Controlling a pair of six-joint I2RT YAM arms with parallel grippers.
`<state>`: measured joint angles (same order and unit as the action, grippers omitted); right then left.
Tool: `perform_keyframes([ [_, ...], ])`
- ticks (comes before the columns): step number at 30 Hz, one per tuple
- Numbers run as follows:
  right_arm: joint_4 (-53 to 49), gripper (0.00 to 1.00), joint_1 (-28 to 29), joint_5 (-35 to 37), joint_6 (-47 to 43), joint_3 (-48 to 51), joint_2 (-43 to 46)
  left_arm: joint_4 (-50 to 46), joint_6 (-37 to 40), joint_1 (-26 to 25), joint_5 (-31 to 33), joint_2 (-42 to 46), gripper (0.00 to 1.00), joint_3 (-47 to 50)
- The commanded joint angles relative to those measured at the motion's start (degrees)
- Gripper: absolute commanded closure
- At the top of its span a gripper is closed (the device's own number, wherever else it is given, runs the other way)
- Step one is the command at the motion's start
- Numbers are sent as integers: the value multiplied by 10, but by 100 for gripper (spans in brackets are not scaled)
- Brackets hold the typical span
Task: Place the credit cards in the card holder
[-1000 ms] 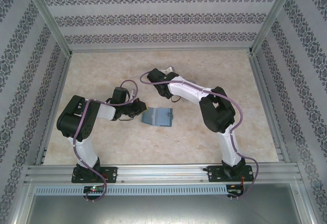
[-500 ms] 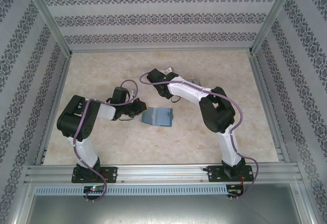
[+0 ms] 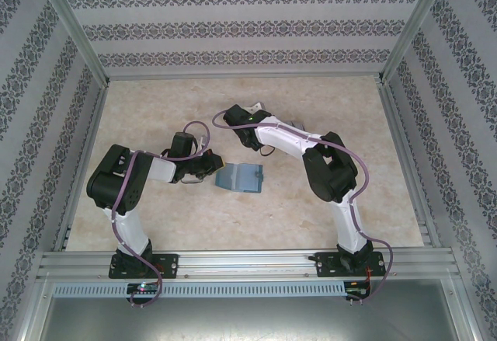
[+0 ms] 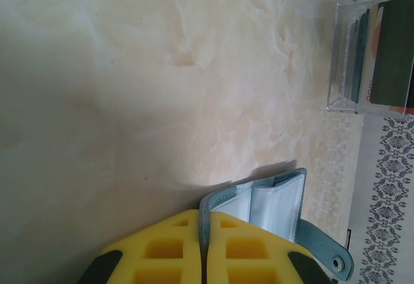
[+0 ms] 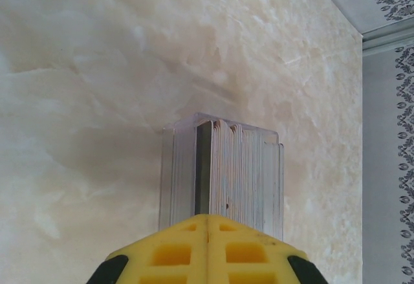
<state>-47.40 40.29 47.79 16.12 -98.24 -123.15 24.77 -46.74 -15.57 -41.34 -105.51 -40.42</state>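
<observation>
Just one card holder (image 3: pixel 240 178), one clear stand (image 5: pixel 178 174) holding cards (image 5: pixel 239 174).

The clear stand (image 4: pixel 341 57) runs off the left wrist view's right edge with its cards (image 4: pixel 393 64).

Teal card holder (image 3: pixel 239 178) open, credit cards (image 5: pixel 226 167) upright in stand (image 5: pixel 169 167)

A clear plastic stand (image 5: pixel 167 180) sits upright on the pale marbled worktop (image 5: pixel 97 70), directly ahead of the right hand (image 5: pixel 208 220); patterned walls (image 3: pixel 248 26) rise beyond it.
</observation>
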Motion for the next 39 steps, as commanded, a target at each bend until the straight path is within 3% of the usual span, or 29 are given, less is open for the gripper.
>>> perform_keyframes([
  [1, -12, 100, 1, 14, 4, 0, 21, -47, 11, -8, 59, -51, 100, 3],
  [4, -11, 83, -5, -15, 16, 3, 23, -46, 9, -9, 57, -55, 100, 2],
  [11, -7, 82, -29, -41, 29, 15, 19, -42, 7, -10, 52, -60, 100, -1],
  [15, -7, 92, -31, -36, 29, 21, 21, -43, 8, -11, 54, -59, 100, 0],
  [26, -8, 94, -26, -16, 17, 15, 25, -42, 6, -11, 53, -60, 100, 0],
  [29, -10, 93, -22, -13, 16, 11, 25, -46, 8, -12, 56, -58, 100, -1],
  [33, -11, 81, -21, -6, 10, 5, 21, -45, 5, -12, 53, -61, 100, -2],
  [39, -16, 99, -22, -11, 11, -4, 11, -45, 6, -13, 53, -63, 100, -3],
])
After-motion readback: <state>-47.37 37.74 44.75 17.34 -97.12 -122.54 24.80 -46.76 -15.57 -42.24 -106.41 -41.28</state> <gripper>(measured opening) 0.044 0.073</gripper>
